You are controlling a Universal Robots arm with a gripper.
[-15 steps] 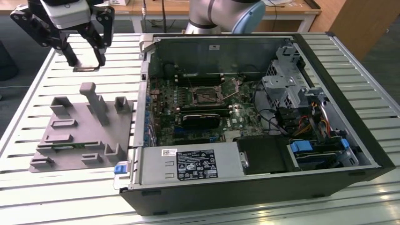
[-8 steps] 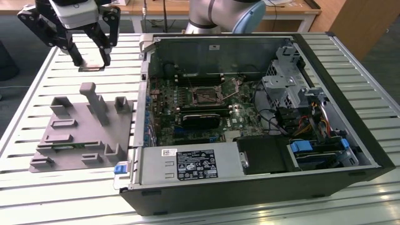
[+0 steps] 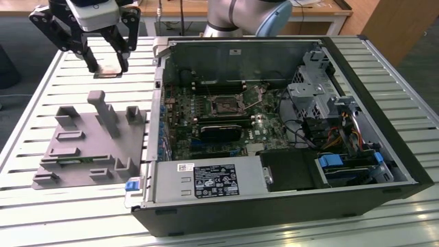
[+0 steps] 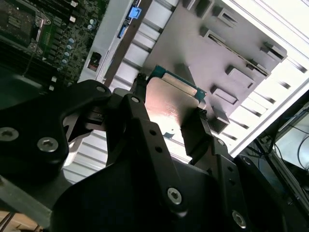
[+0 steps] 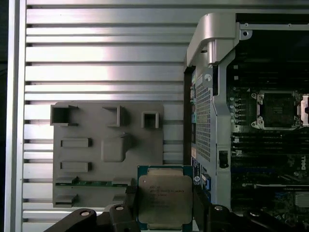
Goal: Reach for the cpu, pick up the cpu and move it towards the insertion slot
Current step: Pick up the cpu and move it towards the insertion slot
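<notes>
Pincer (image 3: 108, 70) closed on the chip (image 3: 108, 70), one finger (image 5: 123, 212) against each of two opposite edges, raised clear of the table (image 3: 55, 82). In the exterior view, hanging above the slatted top near the far corner on that view's left, beyond the grey tray (image 3: 89, 149) and beside the open computer case (image 3: 274, 134). In the first wrist view, chip (image 5: 165, 195) seen flat and square, silver top with a green border, gripped between the dark fingers of the pincer (image 5: 164, 215), with the tray (image 5: 106, 145) and the slats well below it. In the second wrist view, top of the chip (image 4: 169, 108) showing pale and shiny between the fingers (image 4: 195, 133) of the pincer (image 4: 166, 121), tray (image 4: 231, 53) beyond it.

Socket (image 3: 226, 105) square and dark with a silvery frame, on the green board (image 3: 205, 128) inside the case, well apart from the chip, with the case wall between the two. Same socket (image 5: 279, 110) visible in the first wrist view, inside the case (image 5: 212, 72). Tray resting on the table next to the case, upright posts standing, toward the near side on the exterior view's left. Case lying on its side, open upward, taking up the middle and the exterior view's right of the table.
</notes>
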